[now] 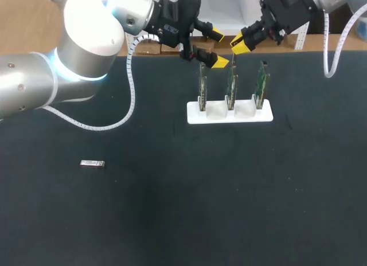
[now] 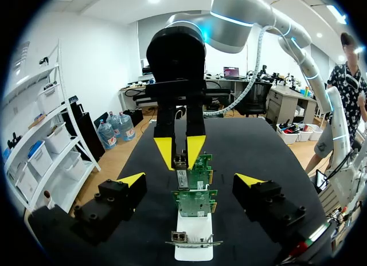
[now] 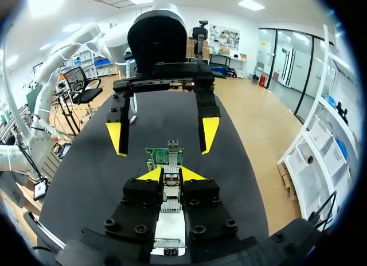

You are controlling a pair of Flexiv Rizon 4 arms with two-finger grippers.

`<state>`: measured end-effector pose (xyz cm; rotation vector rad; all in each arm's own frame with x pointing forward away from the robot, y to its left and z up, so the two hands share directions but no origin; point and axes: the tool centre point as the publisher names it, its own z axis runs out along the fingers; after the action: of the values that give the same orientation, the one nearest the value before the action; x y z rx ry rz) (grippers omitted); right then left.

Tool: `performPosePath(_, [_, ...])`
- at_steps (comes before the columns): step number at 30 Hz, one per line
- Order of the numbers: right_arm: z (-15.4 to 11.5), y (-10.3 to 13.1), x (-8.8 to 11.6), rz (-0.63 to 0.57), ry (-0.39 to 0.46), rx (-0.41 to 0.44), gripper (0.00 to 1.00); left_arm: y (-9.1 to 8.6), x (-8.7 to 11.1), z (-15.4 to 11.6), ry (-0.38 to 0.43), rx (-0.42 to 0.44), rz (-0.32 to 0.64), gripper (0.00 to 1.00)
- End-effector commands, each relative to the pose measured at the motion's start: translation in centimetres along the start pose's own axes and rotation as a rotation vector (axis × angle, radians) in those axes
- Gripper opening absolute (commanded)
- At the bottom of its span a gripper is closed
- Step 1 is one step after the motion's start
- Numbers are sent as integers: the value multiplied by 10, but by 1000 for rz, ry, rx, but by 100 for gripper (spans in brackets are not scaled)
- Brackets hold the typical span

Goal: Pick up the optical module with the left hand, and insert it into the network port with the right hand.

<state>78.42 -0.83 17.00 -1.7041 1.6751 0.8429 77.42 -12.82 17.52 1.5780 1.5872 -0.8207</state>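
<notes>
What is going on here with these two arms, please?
The right pincer is shut on an optical module, held up against a network card standing in the white stand. The left pincer hangs open and empty just opposite. A second module lies untouched on the black table.

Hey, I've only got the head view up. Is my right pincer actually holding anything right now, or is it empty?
Observer: It's holding something. The right wrist view shows the right pincer shut on a silver optical module, held between its yellow tips.
Operator: Is a card in front of it?
Observer: Yes. A green network card stands just ahead of the tips in that view. I can't tell if they touch.
</notes>
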Motion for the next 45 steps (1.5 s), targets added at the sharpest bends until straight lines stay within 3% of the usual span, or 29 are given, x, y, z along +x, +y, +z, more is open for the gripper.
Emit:
performPosePath(1, [-1, 0, 0, -1, -1, 3, 0, 1, -2, 0, 9, 1, -4, 100])
performPosePath(40, [5, 0, 7, 3, 22, -13, 0, 1, -2, 0, 9, 1, -4, 100])
performPosePath(41, [5, 0, 7, 3, 23, -14, 9, 1, -2, 0, 9, 1, -4, 100])
performPosePath(42, [5, 1, 7, 4, 23, -19, 44, 1, -2, 0, 9, 1, -4, 100])
performPosePath(43, [5, 1, 7, 3, 24, -20, 100, 1, -2, 0, 9, 1, -4, 100])
performPosePath(45, [4, 1, 7, 1, 27, -18, 100, 1, -2, 0, 9, 1, -4, 100])
